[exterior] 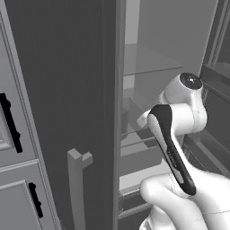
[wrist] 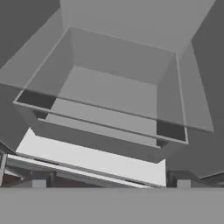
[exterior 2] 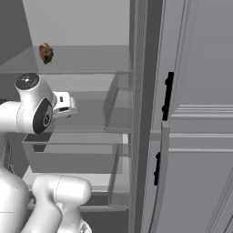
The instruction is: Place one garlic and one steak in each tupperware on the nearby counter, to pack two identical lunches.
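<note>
- A brown-red steak (exterior 2: 46, 53) is seen at 10 o'clock on an upper fridge shelf (exterior 2: 82, 59).
- The end effector (wrist: 111, 183) is spread, empty, faced toward a clear fridge drawer (wrist: 113, 94).

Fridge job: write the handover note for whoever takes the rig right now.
Gripper: open, holding nothing, reaching into the open fridge in front of the clear bins.
Steak: one dark brown-red piece sits on an upper fridge shelf, above and left of the hand.
Clear drawer ahead of the hand looks bare.
Done: nothing picked up yet.
Left: fetch steaks and garlic, pack both tupperware.
</note>
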Robot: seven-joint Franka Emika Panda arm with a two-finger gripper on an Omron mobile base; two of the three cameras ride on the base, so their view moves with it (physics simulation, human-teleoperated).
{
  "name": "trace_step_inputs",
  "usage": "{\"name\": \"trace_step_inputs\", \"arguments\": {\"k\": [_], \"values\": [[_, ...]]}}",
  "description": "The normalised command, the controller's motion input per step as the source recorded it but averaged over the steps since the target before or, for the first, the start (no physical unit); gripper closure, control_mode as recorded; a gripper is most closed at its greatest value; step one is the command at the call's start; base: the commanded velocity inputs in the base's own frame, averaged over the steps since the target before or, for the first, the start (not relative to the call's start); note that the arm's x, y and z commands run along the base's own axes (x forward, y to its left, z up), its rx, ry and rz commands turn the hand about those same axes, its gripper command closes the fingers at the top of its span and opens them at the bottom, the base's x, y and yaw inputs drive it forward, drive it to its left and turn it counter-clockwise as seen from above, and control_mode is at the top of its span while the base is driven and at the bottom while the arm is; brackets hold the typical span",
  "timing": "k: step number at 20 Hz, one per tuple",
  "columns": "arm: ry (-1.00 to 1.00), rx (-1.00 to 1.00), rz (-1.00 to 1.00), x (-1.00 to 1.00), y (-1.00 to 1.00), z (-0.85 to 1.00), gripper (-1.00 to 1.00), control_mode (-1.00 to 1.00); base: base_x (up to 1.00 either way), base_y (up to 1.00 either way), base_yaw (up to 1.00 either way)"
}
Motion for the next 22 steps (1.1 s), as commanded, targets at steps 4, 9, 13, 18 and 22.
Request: {"name": "trace_step_inputs", "arguments": {"k": [4, 9, 13, 18, 22], "values": [[-0.40, 0.13, 0.01, -0.64, 0.03, 1.00, -1.00, -1.00, 0.00, 0.00, 0.00], [-0.13, 0.13, 0.00, -0.30, 0.23, 1.00, -1.00, -1.00, 0.00, 0.00, 0.00], [0.10, 0.10, 0.00, 0.08, 0.46, 1.00, -1.00, -1.00, 0.00, 0.00, 0.00], [0.36, 0.19, 0.02, 0.56, 0.14, 0.96, -1.00, -1.00, 0.00, 0.00, 0.00], [0.20, 0.22, 0.00, 0.53, 0.33, 0.08, -1.00, -1.00, 0.00, 0.00, 0.00]]}}
